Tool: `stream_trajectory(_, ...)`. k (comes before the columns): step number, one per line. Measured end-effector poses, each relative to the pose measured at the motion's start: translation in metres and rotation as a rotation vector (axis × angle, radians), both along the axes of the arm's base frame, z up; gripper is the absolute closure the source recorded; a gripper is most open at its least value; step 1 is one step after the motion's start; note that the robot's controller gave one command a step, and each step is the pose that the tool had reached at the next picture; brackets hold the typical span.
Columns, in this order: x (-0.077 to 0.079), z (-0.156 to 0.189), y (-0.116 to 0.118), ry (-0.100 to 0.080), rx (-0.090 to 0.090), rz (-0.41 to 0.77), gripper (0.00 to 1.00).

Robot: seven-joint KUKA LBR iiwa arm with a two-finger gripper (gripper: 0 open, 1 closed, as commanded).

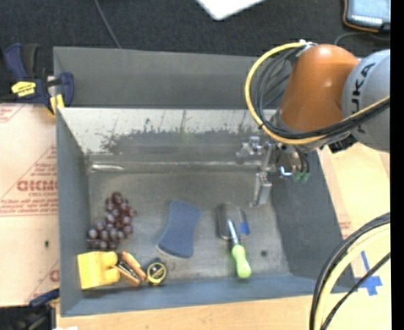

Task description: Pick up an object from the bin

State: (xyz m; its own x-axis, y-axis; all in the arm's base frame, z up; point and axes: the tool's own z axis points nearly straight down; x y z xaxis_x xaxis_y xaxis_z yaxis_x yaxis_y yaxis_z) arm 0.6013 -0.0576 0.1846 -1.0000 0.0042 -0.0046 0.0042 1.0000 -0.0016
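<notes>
Grey metal bin (188, 102), seen from above. The arm (319, 88), under an orange cover, reaches in over the right edge; dark letters on its casing seem to read "UK". Its tool (262, 184) hangs near the back right corner; spread or pressed together, I cannot tell. Nothing is picked yet. Along the front lie a blue pad (179, 229), purple grapes (111, 222), a yellow block (94, 270) and, nearest the tool, a green-handled trowel (233, 243). Next it would need to descend over one thing.
</notes>
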Motion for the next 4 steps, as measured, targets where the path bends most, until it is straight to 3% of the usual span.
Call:
stream_trajectory(1,-0.024,-0.031,0.008,-0.007,-0.002,0.161,0.00)
stream_trajectory(2,-0.037,-0.063,0.013,0.000,-0.003,0.569,0.00)
stream_trajectory(3,-0.075,-0.061,0.014,-0.005,-0.006,0.686,0.00)
stream_trajectory(4,-0.090,-0.099,0.029,-0.003,-0.007,0.977,0.00)
